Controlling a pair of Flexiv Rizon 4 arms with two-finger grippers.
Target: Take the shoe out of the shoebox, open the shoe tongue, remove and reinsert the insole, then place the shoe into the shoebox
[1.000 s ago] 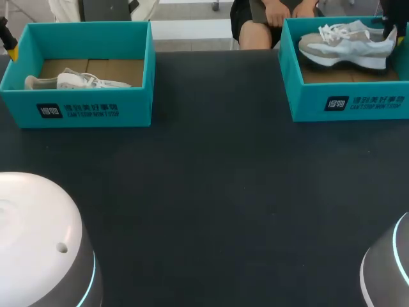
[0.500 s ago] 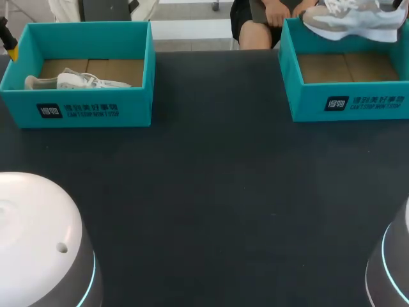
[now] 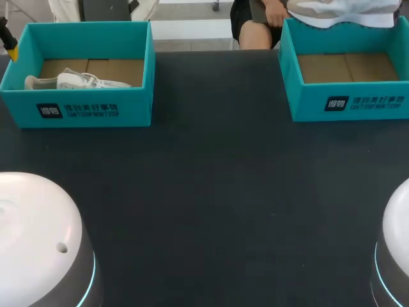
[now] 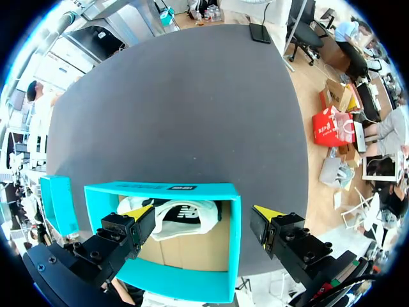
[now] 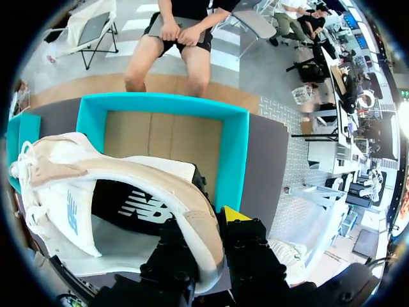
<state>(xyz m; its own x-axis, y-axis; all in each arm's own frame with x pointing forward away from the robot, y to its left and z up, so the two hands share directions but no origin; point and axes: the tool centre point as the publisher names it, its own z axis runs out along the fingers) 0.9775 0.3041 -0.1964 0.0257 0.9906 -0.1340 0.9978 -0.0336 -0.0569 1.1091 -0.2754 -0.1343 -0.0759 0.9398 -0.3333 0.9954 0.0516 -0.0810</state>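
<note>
Found the shoe (image 5: 77, 192) out of its box, held in the air above the right shoebox (image 3: 348, 102), near the far rim. Noted soft beige panels, white mesh, a thick white sole and white laces at the toe end. Saw the right pincer (image 5: 208, 233) clamped on the heel wall, with one finger inside the opening and one yellow-tipped finger outside.

Saw both boxes as open rectangles of teal cardboard with plain brown floors, set well apart at the far side of the dark matte bench (image 3: 217, 192).

From the head view, caught only the sole and the lower side of the shoe. From the right wrist view, looked straight into its opening and saw a dark lining and a dark insole with white print. Could make out this grip on the heel only there.

From the left wrist view, saw the left pincer (image 4: 203, 214) with fingers wide apart, gripping nothing, above the left shoebox (image 4: 172, 190). Placed one tip over the inside of the box and the other just outside its side wall. Could see little of this pincer in the head view.

Found in the right shoebox only its bare brown floor. Found in the left shoebox a second shoe (image 3: 77, 81), white with a dark lining, lying low beside one long wall and touching neither finger.
</note>
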